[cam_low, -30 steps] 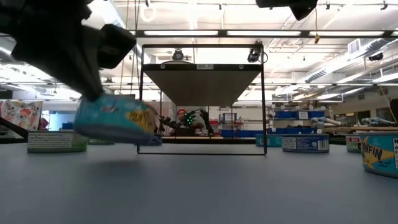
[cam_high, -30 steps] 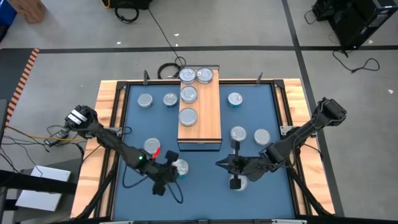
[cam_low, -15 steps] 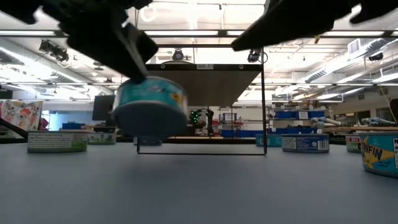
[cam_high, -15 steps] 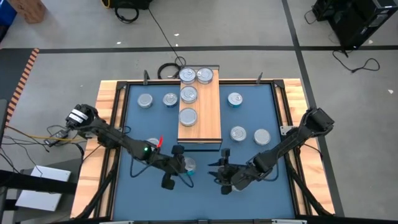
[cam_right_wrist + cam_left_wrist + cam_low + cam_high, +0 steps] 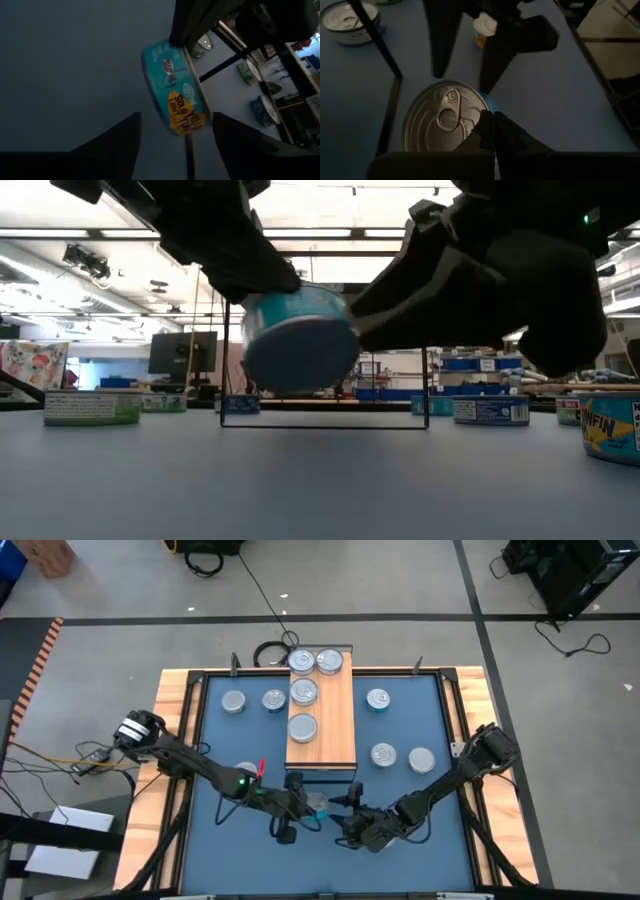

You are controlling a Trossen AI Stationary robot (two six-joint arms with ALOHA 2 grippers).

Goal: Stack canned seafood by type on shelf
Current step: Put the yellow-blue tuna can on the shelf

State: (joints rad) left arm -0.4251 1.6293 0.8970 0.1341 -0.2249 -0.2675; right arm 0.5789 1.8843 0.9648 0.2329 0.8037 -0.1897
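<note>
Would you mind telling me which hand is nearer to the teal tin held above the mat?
Left. The left hand is shut on the teal tin, holding it off the mat. The right hand is open just beside it, not gripping it.

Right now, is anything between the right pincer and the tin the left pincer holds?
No. In the right wrist view only blue mat and a thin black bar of the shelf's frame show behind the gap between the open right pincer and the teal tin held by the left pincer.

Count: twelve tins (image 5: 303,692) in all — four on the one shelf (image 5: 335,735), seven on the desk (image 5: 400,725), one held off it — with two robot arms at 6 o'clock.
</note>
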